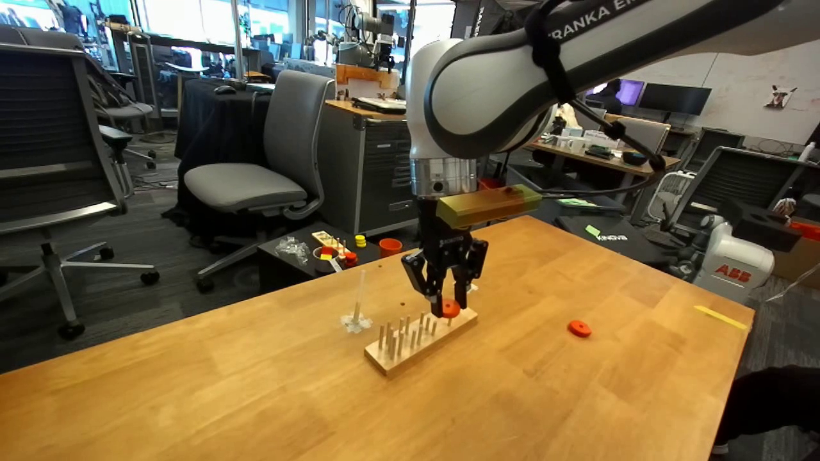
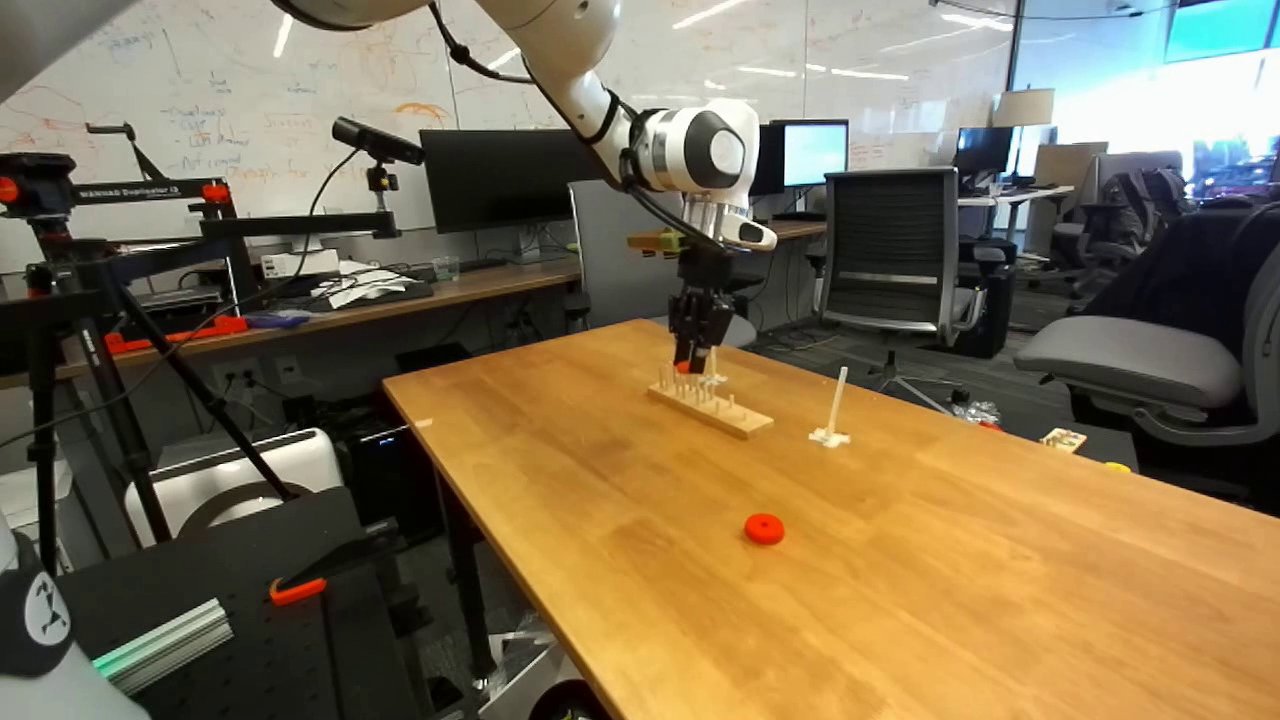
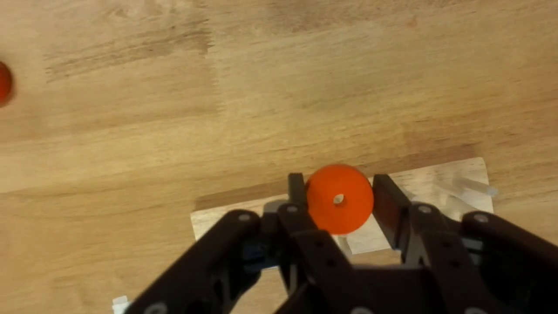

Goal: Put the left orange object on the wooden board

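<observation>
The wooden table (image 1: 224,397) stretches across both exterior views; my arm (image 1: 487,96) reaches over it, wrist turned down; beyond the table's edge I see a grey chair (image 1: 298,128); the claw (image 1: 450,306) points straight down, and the board (image 3: 368,240) lies flat on the table beneath it; a yellow block (image 1: 490,206) sits at my wrist, above the claw; a thin post (image 2: 837,405) stands near the board in a whitish base on the table, and a second post (image 2: 713,362) rises just beside the board; a yellow strip (image 1: 721,317) lies by the table's edge; I have the orange disc (image 3: 338,218) pinched in the claw, between two fingers (image 3: 297,187), one touching it on each side, and it is over the board; the red disc (image 2: 764,529) lies flat on the table, well apart from the board, only its edge showing at the left of my wrist view; smallest are the pegs (image 1: 393,347), upright in rows on the board, at least one showing right under the orange disc; that disc has a hole (image 3: 338,199) through its middle, and whether a peg tip is in it I cannot tell.
</observation>
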{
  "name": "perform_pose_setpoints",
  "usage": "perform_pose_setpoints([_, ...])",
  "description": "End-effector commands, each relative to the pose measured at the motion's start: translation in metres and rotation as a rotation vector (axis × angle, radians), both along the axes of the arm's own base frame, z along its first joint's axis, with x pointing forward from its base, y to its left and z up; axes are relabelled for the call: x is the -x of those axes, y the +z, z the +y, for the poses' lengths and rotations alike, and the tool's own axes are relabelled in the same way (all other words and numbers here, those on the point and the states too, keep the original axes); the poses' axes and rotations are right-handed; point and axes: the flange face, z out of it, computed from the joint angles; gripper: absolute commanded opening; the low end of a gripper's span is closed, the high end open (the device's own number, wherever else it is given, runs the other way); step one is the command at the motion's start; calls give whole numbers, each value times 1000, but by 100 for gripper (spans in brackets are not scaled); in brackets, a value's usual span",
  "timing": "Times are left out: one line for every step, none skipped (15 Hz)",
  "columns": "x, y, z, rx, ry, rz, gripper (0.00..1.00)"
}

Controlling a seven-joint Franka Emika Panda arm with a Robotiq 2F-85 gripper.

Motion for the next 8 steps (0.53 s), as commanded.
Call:
perform_pose_setpoints([2,10,-12,31,-30,-10,17])
perform_pose_setpoints([-3,12,-22,42,-40,-14,17])
perform_pose_setpoints([-6,11,-29,51,-50,-17,17])
perform_pose_setpoints([-9,9,-37,57,-62,-16,17])
perform_pose_setpoints([-10,3,-39,60,-73,-15,17])
perform_pose_setpoints([-8,-5,-38,65,-83,-15,17])
perform_pose_setpoints([-8,-8,-39,63,-88,-8,17])
perform_pose_setpoints([-6,-13,-38,61,-93,-4,17])
